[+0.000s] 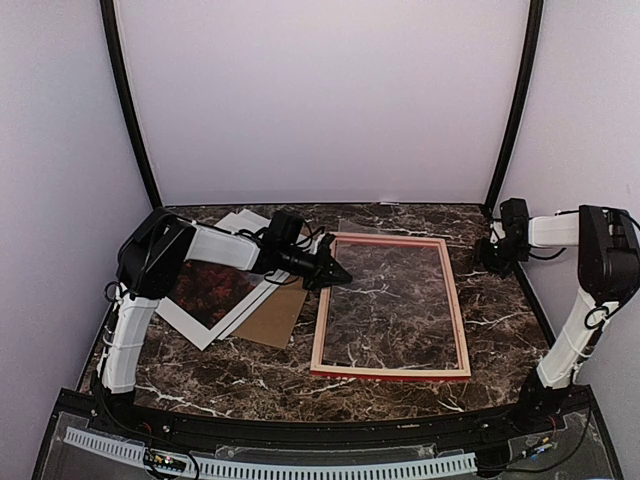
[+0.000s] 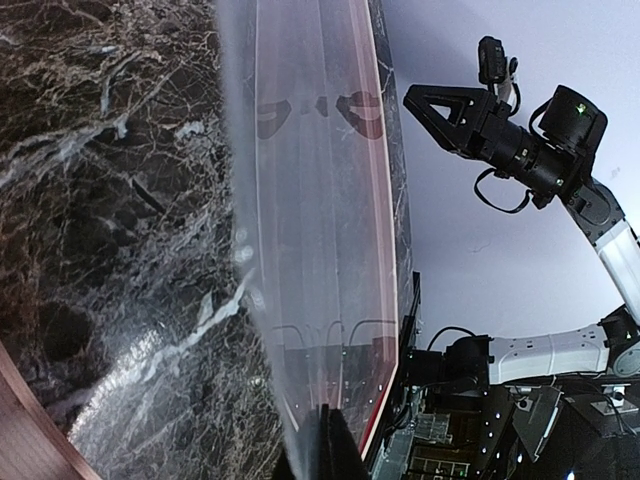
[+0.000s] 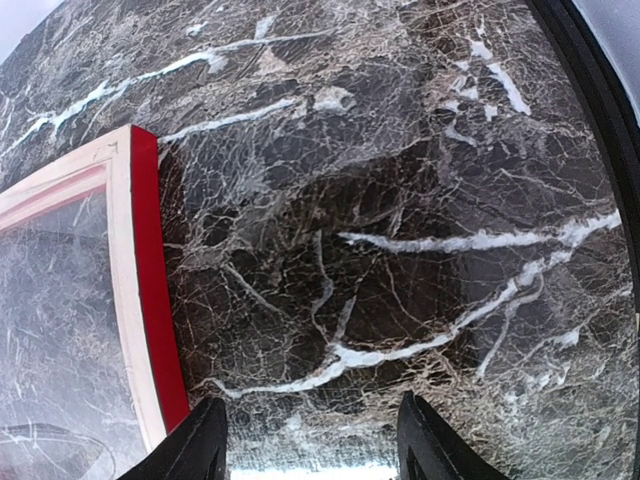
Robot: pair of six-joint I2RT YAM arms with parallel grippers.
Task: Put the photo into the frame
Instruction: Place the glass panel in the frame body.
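Three pale walls (image 1: 320, 100) close in a dark marble desk (image 1: 250, 385) veined with white. On its middle the frame (image 1: 390, 373) lies flat, pale wood up, with its red face showing at the near edge. The left claw (image 1: 335, 275), at the frame's far left corner, pinches a clear pane (image 2: 320, 250). The photo (image 1: 212, 290) rests to the left on white sheets and a brown board (image 1: 278, 318). The right claw (image 3: 315, 445) gapes wide over bare marble, just off the frame's corner.
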